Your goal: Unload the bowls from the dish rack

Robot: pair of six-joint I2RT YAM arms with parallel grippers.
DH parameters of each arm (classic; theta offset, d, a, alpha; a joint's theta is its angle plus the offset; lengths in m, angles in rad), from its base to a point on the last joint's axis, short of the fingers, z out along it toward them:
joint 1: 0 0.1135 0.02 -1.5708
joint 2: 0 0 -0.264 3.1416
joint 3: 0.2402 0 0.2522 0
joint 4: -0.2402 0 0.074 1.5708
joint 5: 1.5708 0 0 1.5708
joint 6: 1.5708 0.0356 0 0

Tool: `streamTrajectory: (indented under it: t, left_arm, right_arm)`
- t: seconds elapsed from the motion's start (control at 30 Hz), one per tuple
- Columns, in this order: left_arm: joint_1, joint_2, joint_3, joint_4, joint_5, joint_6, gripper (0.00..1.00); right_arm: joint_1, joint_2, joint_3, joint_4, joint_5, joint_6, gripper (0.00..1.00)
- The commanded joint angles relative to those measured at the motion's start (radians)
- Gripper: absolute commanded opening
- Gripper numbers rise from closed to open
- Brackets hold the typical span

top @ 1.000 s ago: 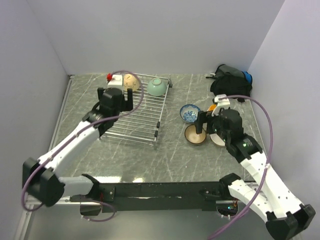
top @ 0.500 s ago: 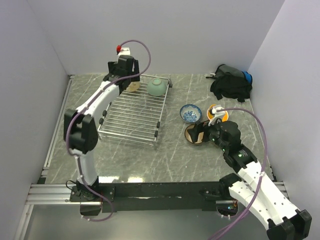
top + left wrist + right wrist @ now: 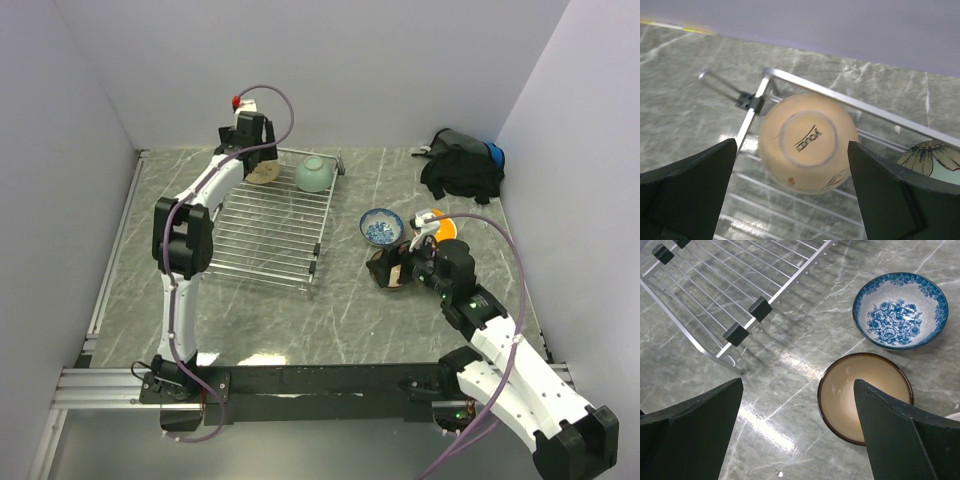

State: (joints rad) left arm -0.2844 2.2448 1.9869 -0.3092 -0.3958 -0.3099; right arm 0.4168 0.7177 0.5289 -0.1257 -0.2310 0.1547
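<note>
The left gripper hung with jaws spread wide. The upturned tan bowl lay straight ahead, centred between its fingers, in the rack's corner. The right gripper, also spread, was well apart from that bowl.

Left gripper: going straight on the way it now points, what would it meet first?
Left gripper would probably meet the upturned tan bowl on the dish rack, framed between its open jaws.

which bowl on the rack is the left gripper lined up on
The upside-down tan ceramic bowl at the silver wire dish rack's far-left corner, framed between the open left gripper's fingers; the pale green bowl sits outside them.
</note>
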Motion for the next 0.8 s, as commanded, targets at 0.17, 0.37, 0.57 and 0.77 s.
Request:
streamTrajectory:
  t: [0.17, 0.37, 0.57, 0.77]
  left_arm:
    - [0.011, 0.091, 0.107, 0.055, 0.121, -0.011, 0.99]
    - [0.013, 0.038, 0.0, 0.05, 0.075, 0.008, 0.96]
    - [0.011, -0.079, -0.137, 0.059, 0.008, 0.031, 0.79]
    - [0.011, -0.188, -0.278, 0.016, 0.011, -0.007, 0.76]
  right_arm:
    - [0.007, 0.023, -0.007, 0.049, -0.041, -0.02, 1.0]
    - [0.007, 0.048, -0.007, 0.054, -0.054, -0.017, 1.0]
    - [0.007, 0.046, -0.012, 0.063, -0.07, -0.015, 1.0]
    - [0.008, 0.028, -0.018, 0.066, -0.077, -0.014, 1.0]
